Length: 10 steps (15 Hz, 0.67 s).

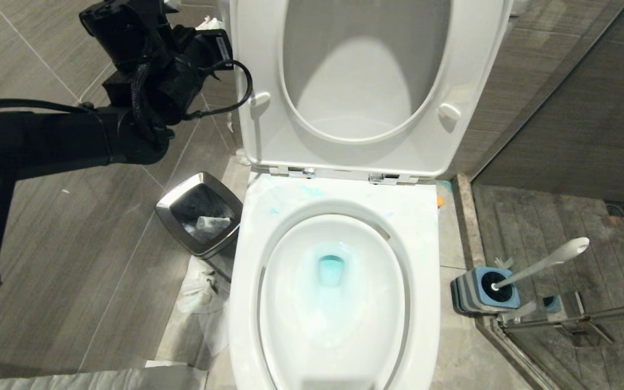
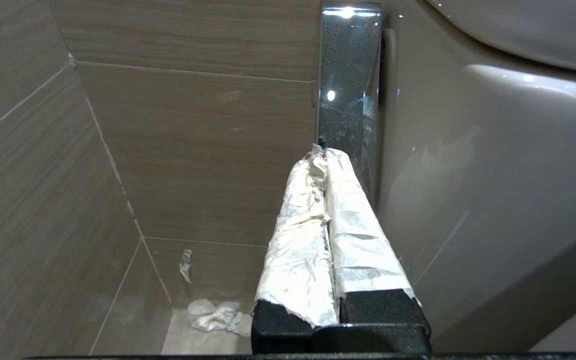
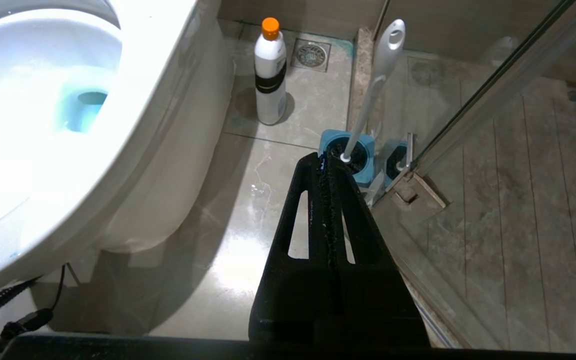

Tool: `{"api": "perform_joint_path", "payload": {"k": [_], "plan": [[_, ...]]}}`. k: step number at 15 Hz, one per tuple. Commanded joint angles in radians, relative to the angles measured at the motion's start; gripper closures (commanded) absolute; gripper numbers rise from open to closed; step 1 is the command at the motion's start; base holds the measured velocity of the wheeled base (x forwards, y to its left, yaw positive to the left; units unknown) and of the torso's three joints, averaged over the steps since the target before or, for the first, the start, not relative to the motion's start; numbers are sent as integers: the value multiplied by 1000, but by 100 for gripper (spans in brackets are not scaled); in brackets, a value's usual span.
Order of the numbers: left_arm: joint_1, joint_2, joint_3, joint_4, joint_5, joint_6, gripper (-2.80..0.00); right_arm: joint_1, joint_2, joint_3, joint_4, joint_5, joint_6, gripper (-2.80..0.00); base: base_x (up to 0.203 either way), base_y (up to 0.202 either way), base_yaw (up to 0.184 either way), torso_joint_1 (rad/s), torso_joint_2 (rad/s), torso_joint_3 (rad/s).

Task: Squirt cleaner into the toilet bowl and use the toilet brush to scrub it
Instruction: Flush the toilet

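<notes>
My left fingers point(image 2: 325, 150), paper-wrapped, are pressing flat together on nothing beside the toilet's chrome flush plate point(image 2: 349, 95); my right fingers point(image 3: 329, 159) are also closing on nothing, hanging low over the floor.

The toilet bowl point(image 1: 339, 346) is sitting with its seat raised, cleaner point(image 1: 331, 270) pooling turquoise at its drain. The toilet brush point(image 1: 547, 261) is leaning in its blue holder point(image 1: 484, 291) against the shower's glass edge, the bottle point(image 3: 270, 75) standing nearby, its label unreadable. The bin point(image 1: 199, 215) is holding crumpled paper.
</notes>
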Motion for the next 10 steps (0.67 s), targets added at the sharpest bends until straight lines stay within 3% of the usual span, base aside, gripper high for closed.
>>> {"api": "perform_joint_path", "payload": {"k": [1,10], "plan": [[-1,9,-1,-6,-3,0,0,0,1,25,-1,0,0,0,0,0,0,0,0,0],[-1,-22,1,-6,-1,0,0,0,1,26,-1,-1,0,0,0,0,0,0,0,0]]}}
